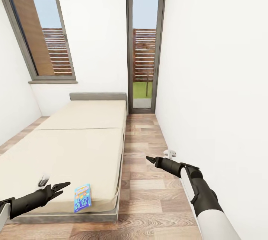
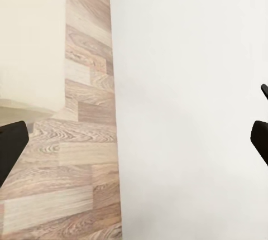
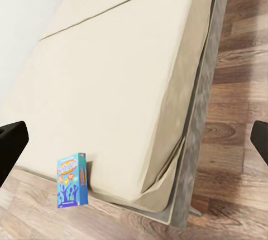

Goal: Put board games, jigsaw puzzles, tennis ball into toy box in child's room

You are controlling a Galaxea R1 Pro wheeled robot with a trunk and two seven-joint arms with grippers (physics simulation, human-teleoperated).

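A blue board game [image 1: 82,197] with cartoon figures rests at the foot end of the bed [image 1: 82,143], at the mattress edge. In the right wrist view the same board game [image 3: 71,180] looks nearly upright against the beige mattress [image 3: 123,84]. My left gripper [image 1: 64,188] hovers open just left of the box, a short gap away, holding nothing. My right gripper [image 1: 150,159] hangs over the floor beside the bed, also empty; its fingers [image 3: 10,145] stand wide apart in its wrist view. The toy box, table, puzzles and tennis ball are out of view.
A strip of wooden floor [image 1: 143,180] runs between the bed and the white wall [image 1: 216,83] on the right. A tall glass door [image 1: 144,42] closes the far end, with a window [image 1: 41,28] at left. A small white fitting [image 1: 169,153] sits on my right wrist.
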